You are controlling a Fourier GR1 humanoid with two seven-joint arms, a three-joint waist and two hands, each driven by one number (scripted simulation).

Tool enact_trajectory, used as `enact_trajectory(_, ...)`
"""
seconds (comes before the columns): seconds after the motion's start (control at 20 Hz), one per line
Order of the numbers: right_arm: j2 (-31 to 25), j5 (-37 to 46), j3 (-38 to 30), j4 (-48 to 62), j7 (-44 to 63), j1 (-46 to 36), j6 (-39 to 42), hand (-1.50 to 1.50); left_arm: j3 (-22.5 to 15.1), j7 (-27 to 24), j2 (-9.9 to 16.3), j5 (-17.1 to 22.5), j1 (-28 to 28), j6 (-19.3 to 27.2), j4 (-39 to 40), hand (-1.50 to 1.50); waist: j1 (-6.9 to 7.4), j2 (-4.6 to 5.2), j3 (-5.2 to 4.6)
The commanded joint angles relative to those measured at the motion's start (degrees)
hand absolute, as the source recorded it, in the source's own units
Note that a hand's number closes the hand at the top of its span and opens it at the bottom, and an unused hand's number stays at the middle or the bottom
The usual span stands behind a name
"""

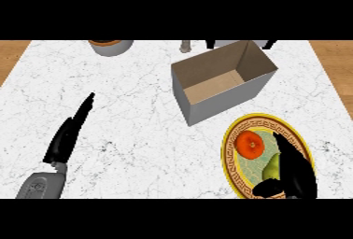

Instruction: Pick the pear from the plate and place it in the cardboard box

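Tabletop [138, 93]: white marble with thin grey veining, filling most of my view. Wooden flooring [14, 51] shows in strips past its left and right edges at the top.

Box [224, 81]: open cardboard, brown inside, grey outer walls, set at an angle on the far right half of the tabletop. It stands just beyond the plate.

Plate [231, 154]: round, yellow rim with a patterned band, pale green centre, near the right front of the tabletop.

Pear [272, 169]: green, lying on the plate, right of centre, partly hidden by my right robot hand.

Orange fruit [250, 144]: on the plate, upper left part, just beside the pear; exact kind unclear.

My right robot hand [295, 170]: black, over the plate's right side, fingers straight and pointing away from me, thumb curved in at the pear's near side. It lies against the pear; I cannot tell whether it closes round it.

My left robot hand [69, 133]: black, on a grey forearm, over the bare left part of the tabletop, fingers straight and together, holding nothing.

Far edge: a grey round pot [110, 46] with brown contents; a small grey item [185, 46]; dark shapes behind the box, cut off.
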Motion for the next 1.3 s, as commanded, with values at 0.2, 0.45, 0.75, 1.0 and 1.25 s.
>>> enact_trajectory(0.2,-1.52,10.36,3.08,5.9,-2.54,-1.11,-8.61,1.5,-0.97,-0.19,-1.33,-1.67,1.09,0.4,-0.74,0.0,0.18,0.42,0.59)
enact_trajectory(0.45,-3.2,13.31,1.57,7.33,-4.4,-0.8,-14.32,1.5,0.21,0.15,-1.95,-1.63,-2.81,0.5,3.53,0.0,-0.14,0.48,0.58)
enact_trajectory(0.75,-4.45,15.55,-1.29,5.24,-2.48,-1.2,-16.22,1.5,1.9,0.27,0.35,-0.2,-0.92,-2.24,-0.01,0.0,0.01,0.42,0.59)
enact_trajectory(1.0,5.21,19.6,1.19,13.04,23.6,-23.65,-1.67,1.5,-1.69,0.02,-1.56,-1.68,-3.72,-2.31,-0.67,0.0,7.24,2.69,0.47)
enact_trajectory(1.25,5.31,21.11,-1.35,18.82,35.12,-36.46,3.0,1.5,-3.95,0.09,-3.28,-2.05,-4.95,-3.07,-0.59,0.0,10.71,3.24,0.34)
